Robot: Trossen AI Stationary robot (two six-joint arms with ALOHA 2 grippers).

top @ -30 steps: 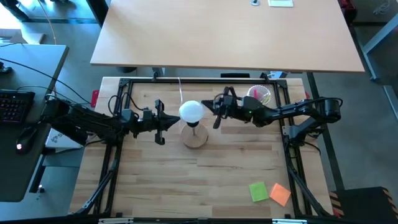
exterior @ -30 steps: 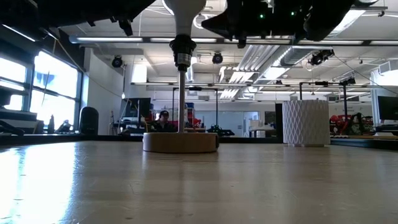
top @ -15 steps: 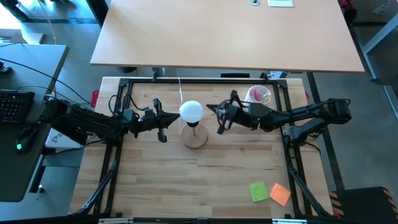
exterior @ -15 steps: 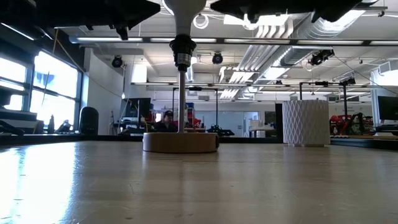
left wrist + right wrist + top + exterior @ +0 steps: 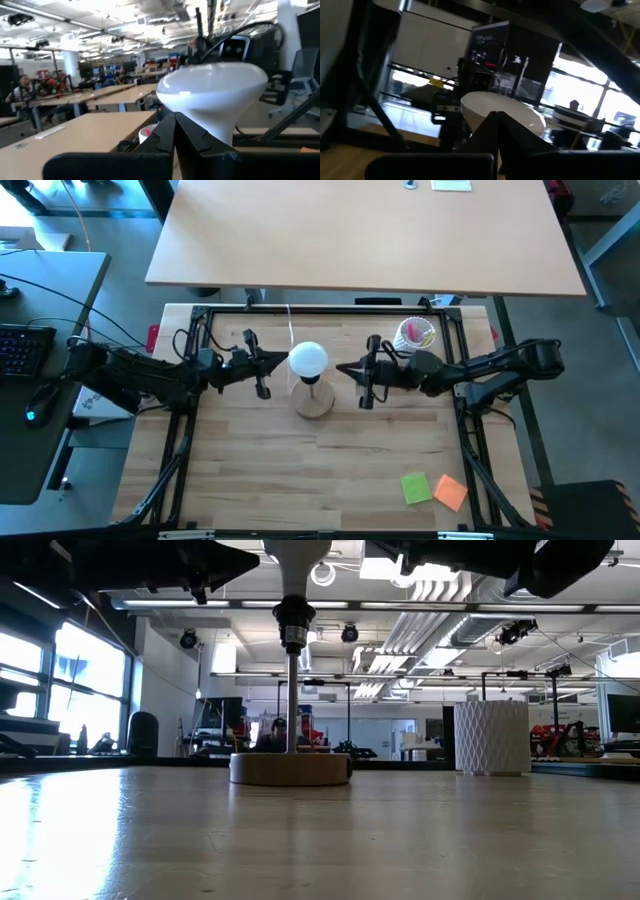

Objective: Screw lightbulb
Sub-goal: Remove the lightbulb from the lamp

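The white lightbulb (image 5: 308, 360) stands upright in the black socket (image 5: 292, 620), on the stem of the round wooden lamp base (image 5: 314, 402). Only its neck (image 5: 295, 558) shows in the low view. My left gripper (image 5: 282, 361) is shut and held level at the bulb's left side, with the bulb (image 5: 215, 95) right behind its tips. My right gripper (image 5: 340, 370) is shut and level on the bulb's right side. A small gap separates it from the bulb (image 5: 500, 111). My left gripper's shut fingertips (image 5: 175, 122) stand right at the left side of the bulb's globe, coming level from the table's left. I cannot tell whether they touch it.
A white ribbed cup (image 5: 415, 333) with pink items stands at the back right, behind my right arm. A green note (image 5: 416, 488) and an orange note (image 5: 451, 492) lie near the front right corner. A black metal frame (image 5: 200, 315) borders the table.
My right gripper has drawn back from the bulb toward the table's right edge and a little toward the near edge, rolling as it went. My left gripper has swung slightly toward the far edge and rolled. The bulb and lamp base have stayed where they were.
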